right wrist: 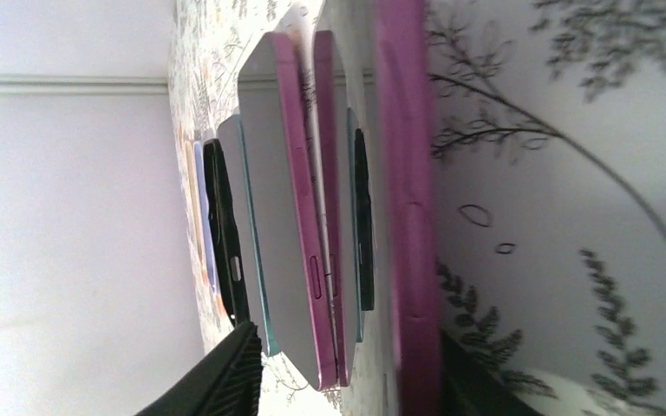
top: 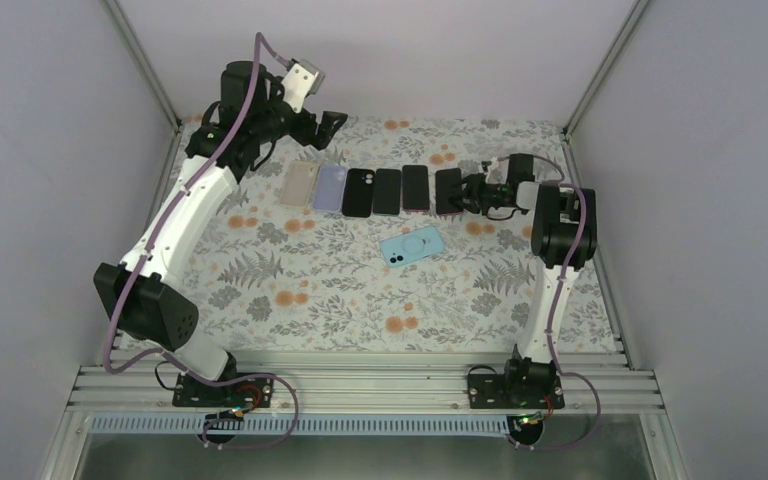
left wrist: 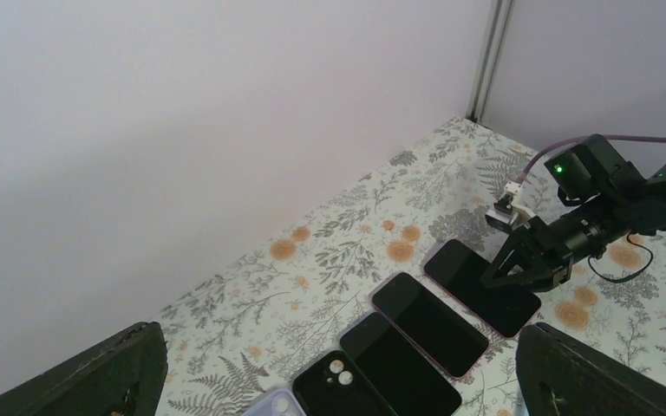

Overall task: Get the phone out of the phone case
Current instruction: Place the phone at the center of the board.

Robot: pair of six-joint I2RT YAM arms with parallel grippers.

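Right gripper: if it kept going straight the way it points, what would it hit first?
Probably the pink-edged phone at the row's right end; the right gripper is right at its edge.

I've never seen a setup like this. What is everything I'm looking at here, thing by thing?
Pale case: one, translucent beige, left end of the far row.
Lilac case: one, lilac, second in the row.
Black case: one, black, back up, third.
Dark-screened phones: two, black faces, fourth and fifth.
Magenta-edged phone: one, dark screen, right end.
Blue case: one, light blue, alone, nearer the arms.
Table cover: one, white with grey ferns and orange flowers.
Left gripper: black, open, raised at the far left.
Right gripper: black, open, low at the magenta-edged phone.
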